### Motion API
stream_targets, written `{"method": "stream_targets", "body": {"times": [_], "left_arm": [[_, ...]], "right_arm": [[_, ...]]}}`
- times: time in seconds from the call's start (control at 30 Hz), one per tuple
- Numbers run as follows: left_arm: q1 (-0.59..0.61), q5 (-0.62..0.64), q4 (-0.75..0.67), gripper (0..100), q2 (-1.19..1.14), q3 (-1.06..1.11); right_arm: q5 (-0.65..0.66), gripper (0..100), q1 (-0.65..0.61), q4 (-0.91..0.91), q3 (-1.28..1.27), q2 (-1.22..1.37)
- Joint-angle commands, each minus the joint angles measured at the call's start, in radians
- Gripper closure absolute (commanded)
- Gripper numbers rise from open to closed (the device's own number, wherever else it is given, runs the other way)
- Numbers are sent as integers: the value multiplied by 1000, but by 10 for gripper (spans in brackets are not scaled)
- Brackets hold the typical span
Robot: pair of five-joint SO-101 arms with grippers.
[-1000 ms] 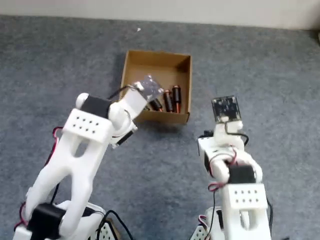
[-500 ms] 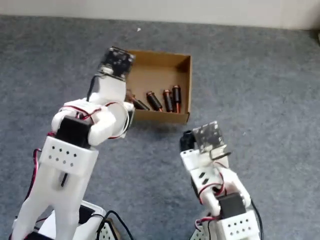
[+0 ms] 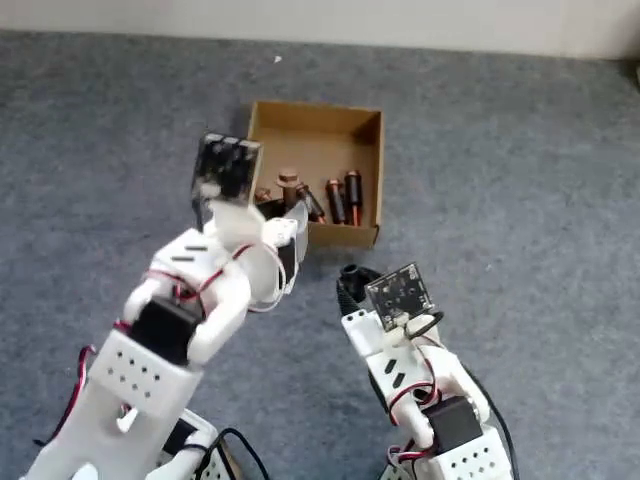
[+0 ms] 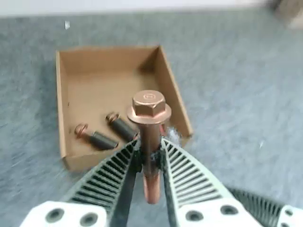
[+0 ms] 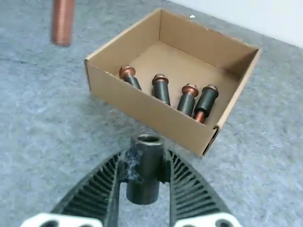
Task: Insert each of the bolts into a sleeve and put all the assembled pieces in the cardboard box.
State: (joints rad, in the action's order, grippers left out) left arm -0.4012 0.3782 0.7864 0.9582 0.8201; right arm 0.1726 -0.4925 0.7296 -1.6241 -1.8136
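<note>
My left gripper [image 4: 150, 144] is shut on a copper bolt [image 4: 149, 111], held upright with its hex head up, over the front edge of the cardboard box [image 4: 109, 90]. From above, the bolt [image 3: 289, 181] stands over the box [image 3: 310, 135] by its front wall. My right gripper [image 5: 147, 158] is shut on a black sleeve [image 5: 144, 172], open end up, just in front of the box [image 5: 142, 106]. The sleeve [image 3: 352, 277] sits right of the left gripper [image 3: 295, 215]. Several assembled pieces [image 5: 175, 94] lie side by side in the box.
Grey carpet [image 3: 520, 150] covers the table around the box. The bolt's shank [image 5: 63, 21] hangs in the right wrist view, off the box's corner. Both arms' white bodies [image 3: 180, 330] stand on the near side; a pale wall edge runs along the far side.
The left wrist has swung up from the box's front left to over its front edge. The right arm has shifted left, close to the box's front.
</note>
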Motion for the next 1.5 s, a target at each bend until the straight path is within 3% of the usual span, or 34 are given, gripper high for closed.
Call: {"method": "stream_targets", "body": {"times": [0.0, 0.23, 0.63, 0.83, 1.0, 1.2, 1.47], "left_arm": [[-48, 49, -140, 995, 77, 79], [-139, 124, -241, 994, 105, 176], [-124, 133, -433, 994, 111, 306], [-130, 133, -439, 994, 113, 311], [-131, 133, -437, 994, 113, 312], [-142, 133, -436, 994, 119, 341], [-174, 127, -434, 994, 394, 452]], "right_arm": [[-9, 990, -10, -31, 12, -10], [-5, 991, -33, -35, 13, -22], [-2, 991, -53, -154, 13, -24], [0, 992, -56, -160, 13, -24], [135, 992, -122, -159, 12, -24], [138, 992, -97, -160, 13, -24], [137, 992, -56, -160, 12, -24]]}}
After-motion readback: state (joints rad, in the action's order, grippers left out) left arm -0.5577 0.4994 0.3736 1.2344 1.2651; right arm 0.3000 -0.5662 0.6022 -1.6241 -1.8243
